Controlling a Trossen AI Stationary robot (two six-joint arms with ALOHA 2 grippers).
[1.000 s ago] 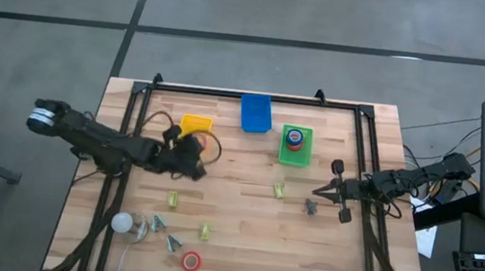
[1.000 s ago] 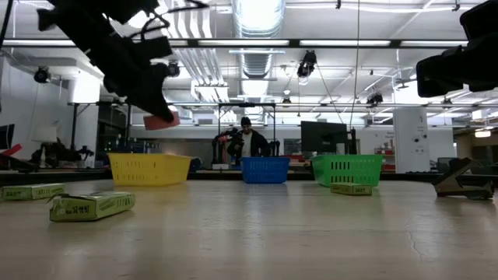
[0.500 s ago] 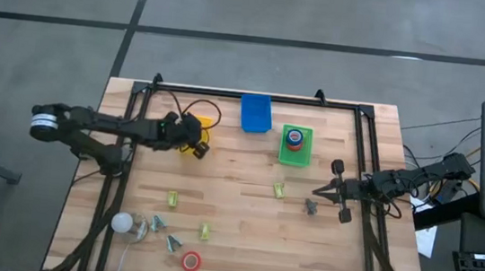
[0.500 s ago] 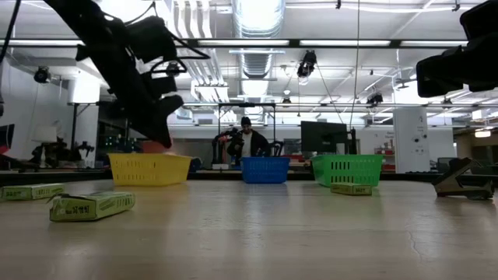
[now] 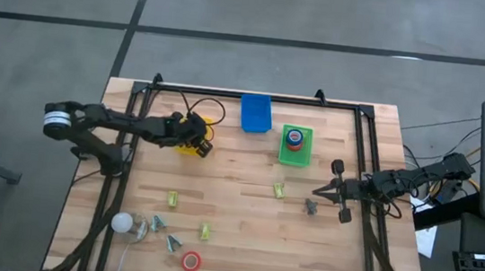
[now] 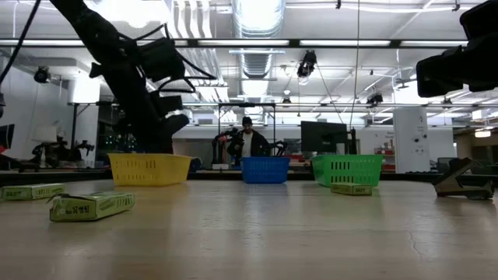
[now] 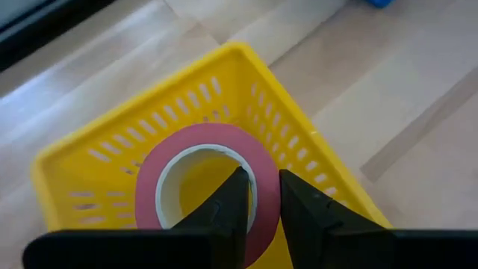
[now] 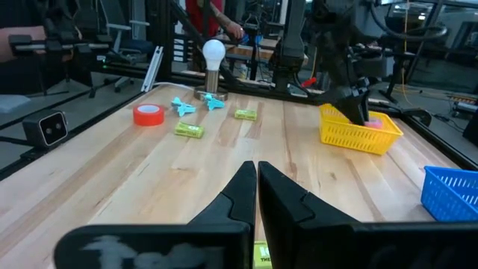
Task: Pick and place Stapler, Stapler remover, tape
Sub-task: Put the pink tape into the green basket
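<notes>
A red tape roll (image 7: 198, 153) sits low inside the yellow tray (image 7: 299, 112), with my left gripper (image 7: 263, 179) shut on it above the tray (image 5: 191, 123) at the far left. Another red roll (image 5: 191, 260) lies flat near the front edge. The green tray (image 5: 295, 157) holds a red roll with a blue one on top (image 5: 294, 138). Cyan staple removers (image 5: 157, 223) and a grey one (image 5: 312, 207) lie on the table. I cannot make out a stapler. My right gripper (image 5: 314, 195) waits shut at the right. My left gripper pinches the roll's ring wall (image 7: 266, 161), one finger (image 7: 233, 205) inside the pale core and the other (image 7: 299, 209) outside. The fingers slant down from the table's left. The roll lies nearly flat within the tray; whether it rests on the tray's floor I cannot tell.
A blue tray (image 5: 256, 113) stands between the yellow and green ones along the far edge. Small yellow-green boxes (image 5: 172, 199) (image 5: 204, 231) (image 5: 278, 190) are scattered mid-table. A white bulb (image 5: 122, 223) stands front left. A black frame rail (image 5: 229, 92) borders the table.
My left gripper has carried the red roll toward the table's far edge, over the yellow tray, rolling its wrist, and has sunk until the roll is down behind the tray's wall. The right arm has kept still.
</notes>
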